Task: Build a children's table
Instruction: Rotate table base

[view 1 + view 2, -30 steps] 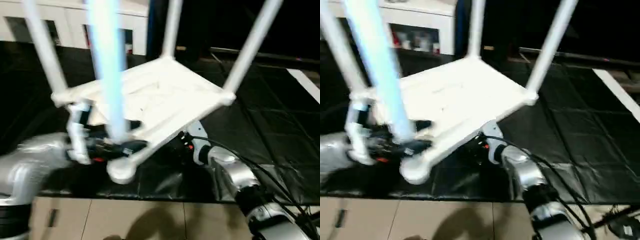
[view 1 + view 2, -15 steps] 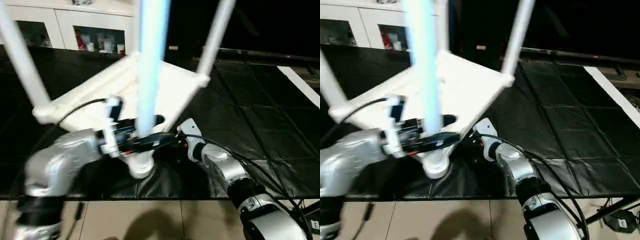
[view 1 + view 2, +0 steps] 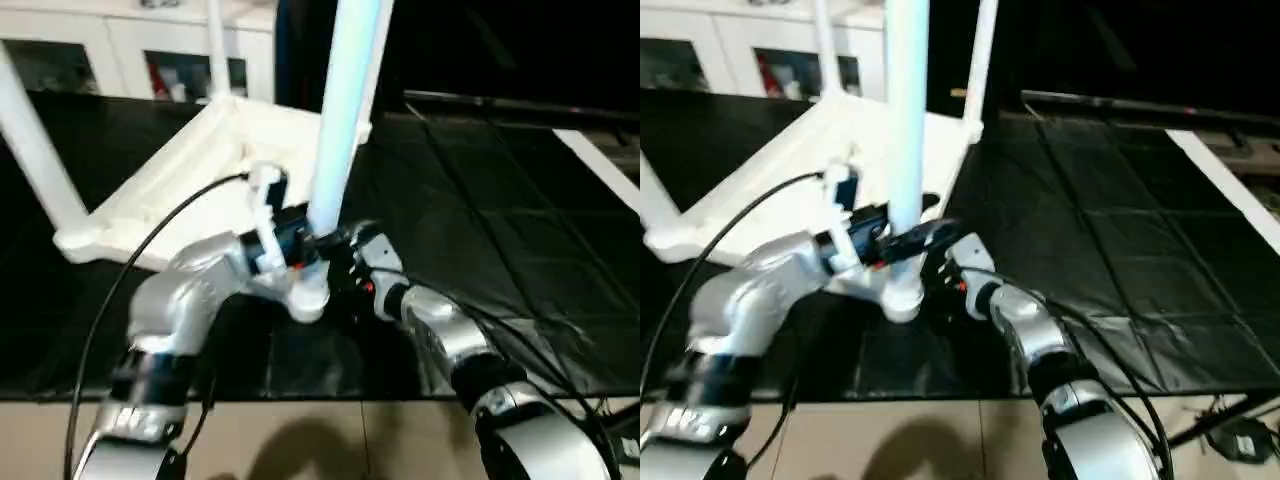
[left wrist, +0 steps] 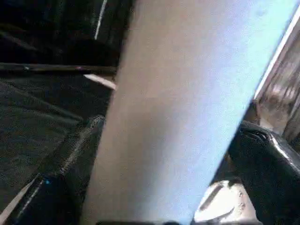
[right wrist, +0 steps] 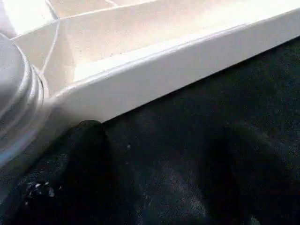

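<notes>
The left gripper (image 3: 908,238) has its fingers (image 4: 56,187) spread wide around the nearest leg (image 3: 340,130), gripping it just above its corner socket (image 3: 305,300). The right gripper (image 3: 340,262) stands wide beside that corner, holding nothing. The children's table (image 3: 190,170) lies upside down on black floor mats (image 3: 480,230), four legs up. A white cabinet (image 3: 120,50) behind holds small items.

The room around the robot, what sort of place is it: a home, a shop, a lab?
Probably an indoor test or demo space, furnished a little like a home. A white cabinet with glass doors stands at the back, black matting covers the work area over a tiled floor, and cables lie loose.
</notes>
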